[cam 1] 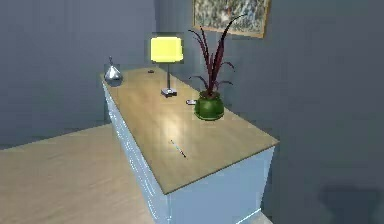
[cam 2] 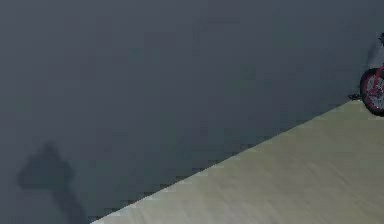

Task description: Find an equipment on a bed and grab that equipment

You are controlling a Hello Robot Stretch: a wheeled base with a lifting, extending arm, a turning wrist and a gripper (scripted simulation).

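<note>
Several things are sitting on the long bench that is running away from the camera in the forward view, its pale wooden top lying over a light blue-white body with drawer fronts down the left side. At the far left corner a small silver-grey vessel is standing upright. Just right of it a lamp with a glowing yellow shade is rising on a slim dark stem. A small white item, too small to name, is lying near the lamp's base, between the lamp and a plant. The plant is standing in a round green pot near the top's right edge, its long dark red leaves fanning upward. Nearer the camera a tiny dark sliver is lying on the bare wood, well apart from the rest. A framed picture is hanging on the grey-blue wall above the plant. Light wooden floor is stretching out left of the bench.

In the arm side view a dark grey wall is standing behind a strip of pale wooden floor that is slanting up toward the right. At the right edge a reddish bicycle wheel with a dark rim is poking in just above the floor line, cut off by the edge.

The state of the gripper cannot be told, nor where the equipment is lying.
</note>
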